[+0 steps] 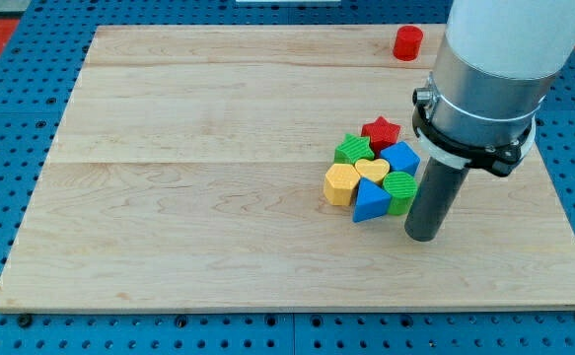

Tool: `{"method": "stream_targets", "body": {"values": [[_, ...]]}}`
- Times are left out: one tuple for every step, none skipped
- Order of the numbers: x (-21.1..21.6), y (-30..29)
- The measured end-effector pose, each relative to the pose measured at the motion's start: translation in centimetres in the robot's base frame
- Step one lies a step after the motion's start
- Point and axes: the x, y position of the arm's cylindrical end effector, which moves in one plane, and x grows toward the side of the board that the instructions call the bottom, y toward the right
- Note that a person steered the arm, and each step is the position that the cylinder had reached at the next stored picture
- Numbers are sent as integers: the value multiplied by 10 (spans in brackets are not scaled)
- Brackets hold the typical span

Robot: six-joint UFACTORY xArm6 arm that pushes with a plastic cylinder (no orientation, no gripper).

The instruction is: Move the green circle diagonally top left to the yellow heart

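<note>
The green circle sits at the lower right of a tight cluster of blocks. The yellow heart lies just up and left of it, touching it. My tip stands on the board just right of and below the green circle, close beside it. The rod is dark and upright under the arm's large grey and white body.
The cluster also holds a red star, a green star, a blue block, a yellow hexagon and a blue triangle. A red cylinder stands alone near the wooden board's top edge.
</note>
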Motion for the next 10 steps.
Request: {"method": "stream_targets", "body": {"values": [[-7,-1],[-27,2],[-40,-18],[-47,-20],[-72,-38],[-100,-60],[-129,-81],[-156,-93],[-193,-121],[-205,-163]]}}
